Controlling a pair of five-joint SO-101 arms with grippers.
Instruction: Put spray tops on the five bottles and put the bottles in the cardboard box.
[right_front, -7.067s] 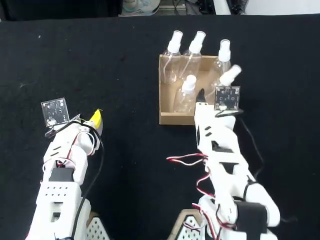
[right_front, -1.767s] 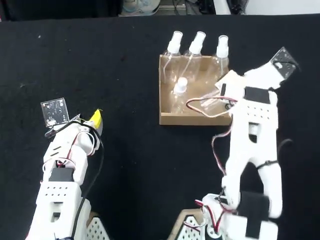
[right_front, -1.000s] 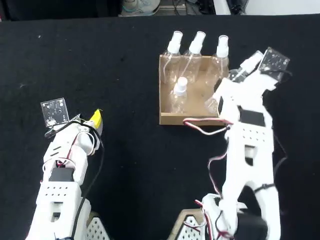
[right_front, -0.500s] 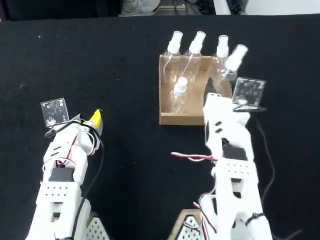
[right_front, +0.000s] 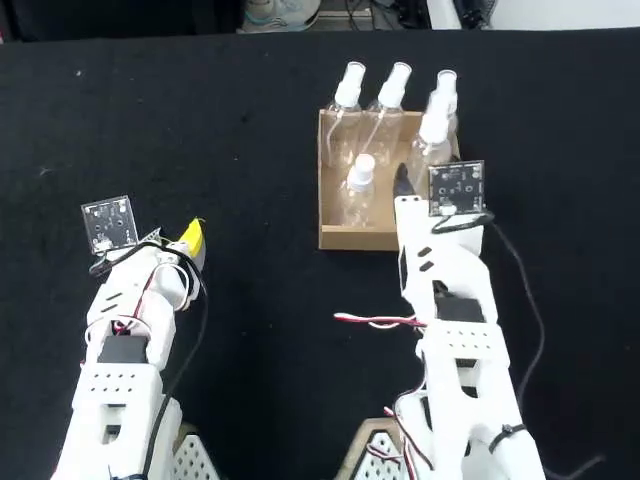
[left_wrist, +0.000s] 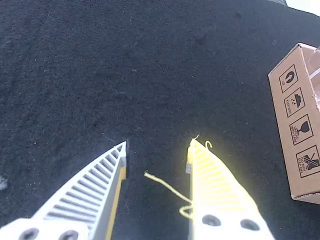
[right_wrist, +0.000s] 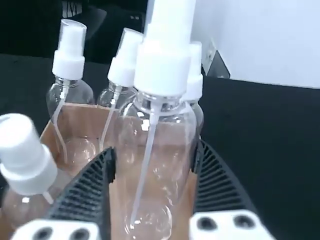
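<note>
Overhead, the cardboard box sits on the black table just ahead of the right arm. A row of three bottles stands along the box's far wall, each with a white spray top. A fourth bottle stands nearer the front, towards the box's left side. The right jaws grasp the fifth bottle upright over the box's right side, beside the row. The left arm rests well apart from the box, on the table's left side.

From the left wrist, the left jaws stand released with bare table between them. A loose yellow thread trails off the yellow finger, and a corner of the cardboard box lies off to one side.

From the right wrist, the right jaws are clenched on the clear body of the fifth bottle, one ridged black finger on each side. Its spray top is on. The other bottles stand around it inside the brown walls of the box. Whether the held bottle touches the box floor cannot be told.
</note>
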